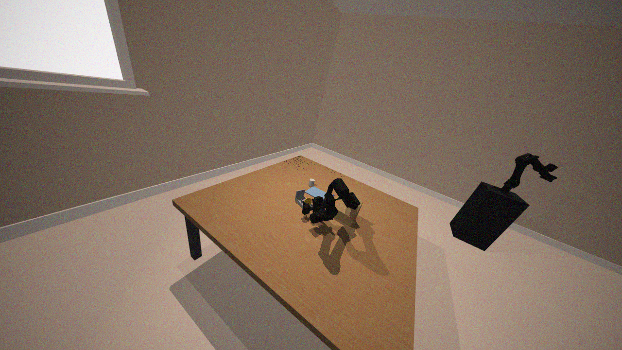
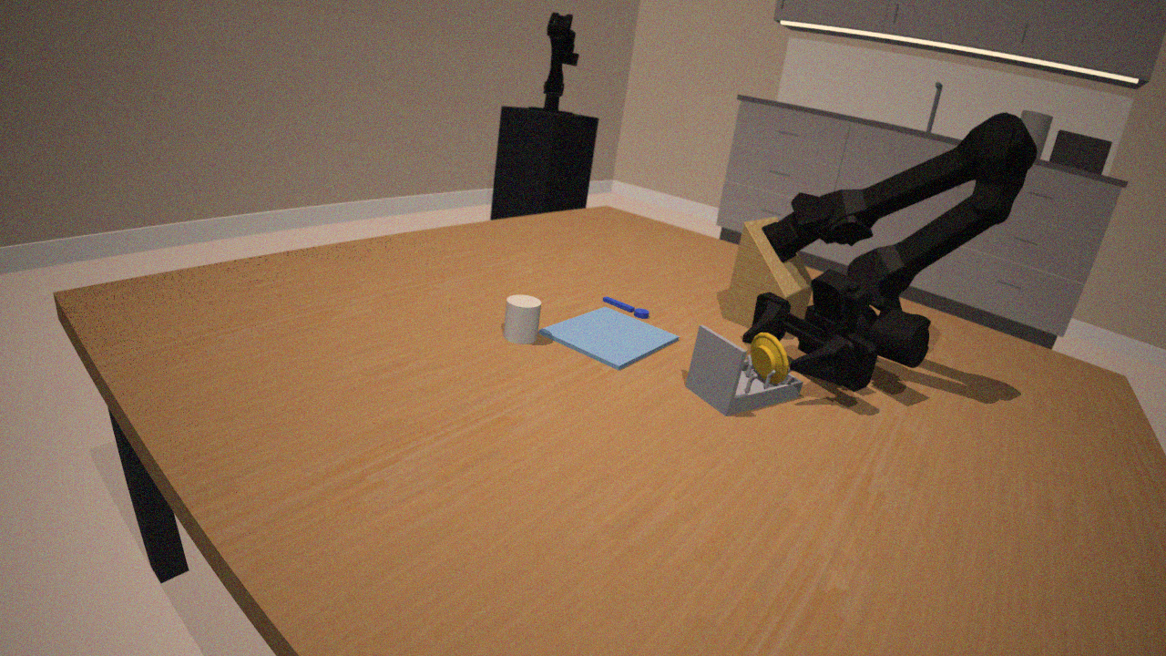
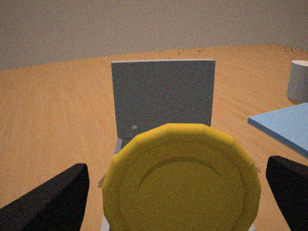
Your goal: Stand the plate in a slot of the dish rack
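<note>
status: since the yellow plate (image 3: 181, 194) stands on edge among the rails of the grey dish rack (image 2: 738, 374), placing looks done
plate: upright, lower rim down between rack pegs, face toward wrist camera, grey back panel at its 12 o'clock
gripper (image 3: 171, 218): spread, fingers at the plate's 9 and 3 o'clock with gaps showing, pinching nothing
left: pull arm back clear of rack
risk: a finger clipping the rim could tip plate
nearby: blue mat (image 2: 608, 335), white cup (image 2: 522, 319), untouched
</note>
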Controlling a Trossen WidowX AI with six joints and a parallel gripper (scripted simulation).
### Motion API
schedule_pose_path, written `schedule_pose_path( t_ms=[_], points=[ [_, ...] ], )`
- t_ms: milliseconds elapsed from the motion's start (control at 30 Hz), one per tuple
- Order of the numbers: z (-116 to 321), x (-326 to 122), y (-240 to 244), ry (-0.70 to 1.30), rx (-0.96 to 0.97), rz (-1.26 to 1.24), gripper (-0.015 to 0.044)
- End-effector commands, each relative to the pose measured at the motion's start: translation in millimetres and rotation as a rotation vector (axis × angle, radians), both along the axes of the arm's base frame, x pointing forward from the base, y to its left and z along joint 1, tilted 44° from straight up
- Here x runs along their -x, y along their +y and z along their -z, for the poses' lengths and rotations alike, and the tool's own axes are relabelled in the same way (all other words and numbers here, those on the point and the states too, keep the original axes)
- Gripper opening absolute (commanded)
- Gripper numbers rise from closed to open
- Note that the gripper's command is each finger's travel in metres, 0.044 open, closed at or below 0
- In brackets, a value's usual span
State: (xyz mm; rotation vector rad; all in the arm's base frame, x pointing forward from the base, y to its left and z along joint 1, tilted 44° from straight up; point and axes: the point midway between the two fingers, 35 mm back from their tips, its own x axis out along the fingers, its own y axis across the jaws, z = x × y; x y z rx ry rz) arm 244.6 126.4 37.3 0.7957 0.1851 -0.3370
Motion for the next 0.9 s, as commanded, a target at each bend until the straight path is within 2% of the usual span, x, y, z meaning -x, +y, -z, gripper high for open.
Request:
schedule_pose_path(
  t_ms=[0,133,700,867],
  points=[
    [0,0,0,0.000,0.000,0.000,0.0400],
    [-3,-1,-2,0.004,0.002,-0.002,0.0400],
    [-83,-3,-67,0.001,0.008,-0.004,0.0400],
    [-92,-6,-72,-0.008,0.008,0.001,0.0400]
  ],
)
